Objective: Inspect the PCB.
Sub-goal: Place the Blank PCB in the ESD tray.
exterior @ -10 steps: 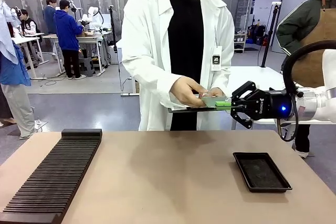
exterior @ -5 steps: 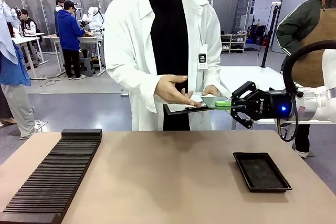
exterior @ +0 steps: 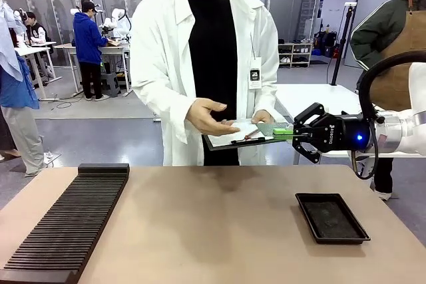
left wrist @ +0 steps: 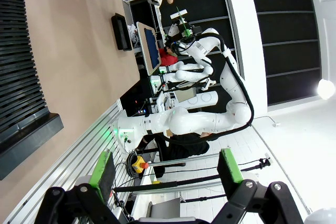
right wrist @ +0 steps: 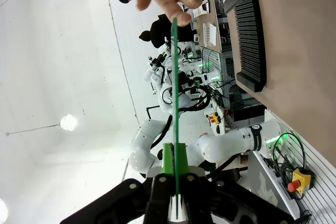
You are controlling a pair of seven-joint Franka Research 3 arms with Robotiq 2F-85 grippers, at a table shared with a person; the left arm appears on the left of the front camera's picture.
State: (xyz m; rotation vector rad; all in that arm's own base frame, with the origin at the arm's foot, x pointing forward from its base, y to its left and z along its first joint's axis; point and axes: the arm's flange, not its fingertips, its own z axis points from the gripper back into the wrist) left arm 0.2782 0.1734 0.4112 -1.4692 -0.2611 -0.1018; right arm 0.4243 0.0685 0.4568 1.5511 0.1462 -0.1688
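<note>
My right tool (exterior: 293,135) is clamped on one end of the PCB (exterior: 267,128). It holds the green board level in the air, above the black tray (exterior: 331,217) and beyond it, toward the person standing at the far side. The person's hand (exterior: 264,117) holds a clipboard behind the board's other end. Their other hand (exterior: 209,118) hovers open over the clipboard (exterior: 214,143), farther from the tray. My left tool (left wrist: 167,174) has its green-padded fingers apart, with nothing between them. The tray lies flat on the desk (exterior: 213,231).
</note>
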